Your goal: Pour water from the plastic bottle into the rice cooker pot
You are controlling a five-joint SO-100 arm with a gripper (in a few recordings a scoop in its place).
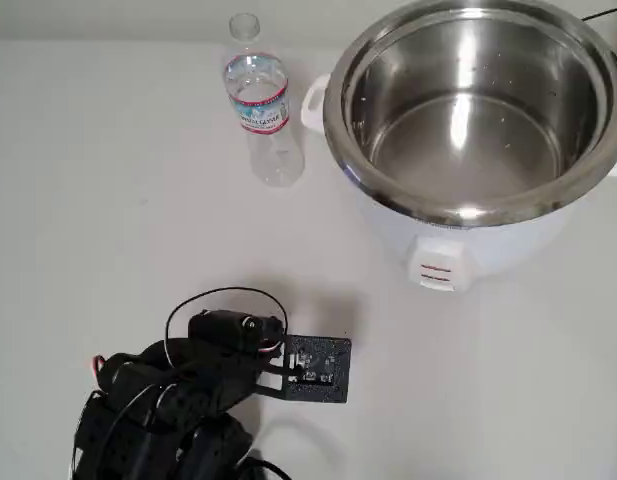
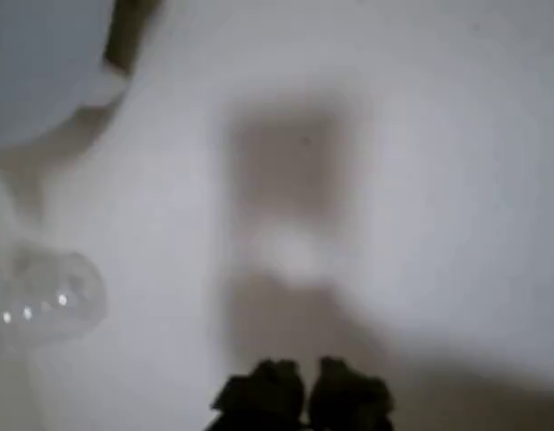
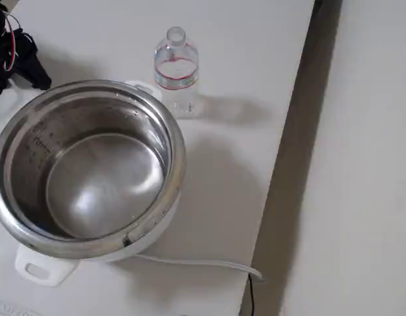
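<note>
In the overhead view the plastic bottle [image 1: 261, 105] stands upright and capless on the white worktop [image 1: 108, 220], just beside the left side handle of the rice cooker pot [image 1: 475, 110], with a small gap between them. The pot is a shiny steel bowl with a wide rim sitting in a white cooker body; its inside looks empty apart from a few specks. The black arm is folded at the lower left, well apart from the pot, and its claw [image 1: 323, 368] points toward the pot; whether it is spread or pressed together cannot be told from above.

In the wrist view, which is blurred, the two dark fingertips [image 2: 263, 393] of the claw [image 2: 302, 395] sit at the bottom edge pressed close together with nothing between them. The bottle [image 2: 43, 301] shows as a clear rounded shape at the left, below the pale curve of the pot's cooker body [image 2: 34, 63].

In the fixed view the bottle [image 3: 176, 72] stands just behind the pot [image 3: 91, 164], near its rim. A white cord [image 3: 196, 263] trails from under the pot toward the worktop edge.
</note>
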